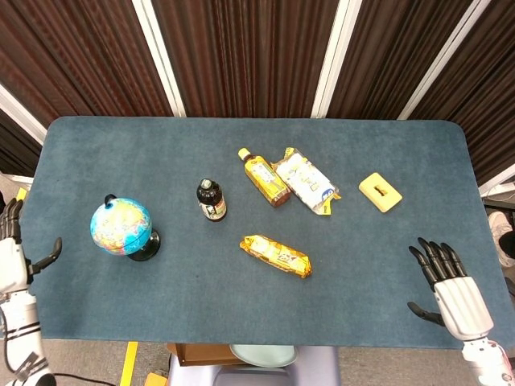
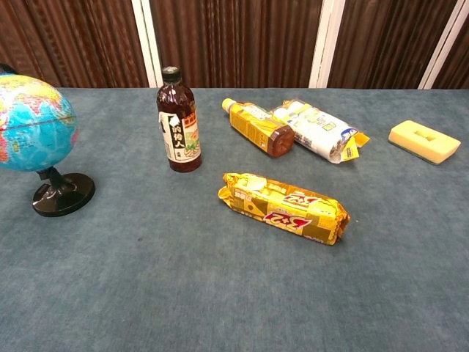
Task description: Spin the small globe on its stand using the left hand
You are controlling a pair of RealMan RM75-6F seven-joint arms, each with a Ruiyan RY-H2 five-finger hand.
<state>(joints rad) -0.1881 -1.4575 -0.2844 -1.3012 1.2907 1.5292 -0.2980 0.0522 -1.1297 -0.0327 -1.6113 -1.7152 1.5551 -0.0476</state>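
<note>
Left hand point(image 1: 11, 256) spread, empty, apart from globe point(image 1: 121, 227) | bottle point(image 2: 179, 121) label: Chinese characters

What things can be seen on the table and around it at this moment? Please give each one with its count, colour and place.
globe: 1, blue with coloured land, on a black stand, left part of the table
dark bottle: 1, brown with a black cap, upright, left of centre
amber bottle: 1, yellow label, lying on its side, centre rear
white snack pack: 1, white and yellow, lying right beside the amber bottle
yellow snack pack: 1, golden yellow, lying at centre front
yellow block: 1, pale yellow, right part
table: 1, blue-grey cloth surface
curtain: dark brown with white strips, behind the table
left hand: 1, at the left edge, apart from the globe, holds nothing
right hand: 1, front right, fingers spread, holds nothing
</note>
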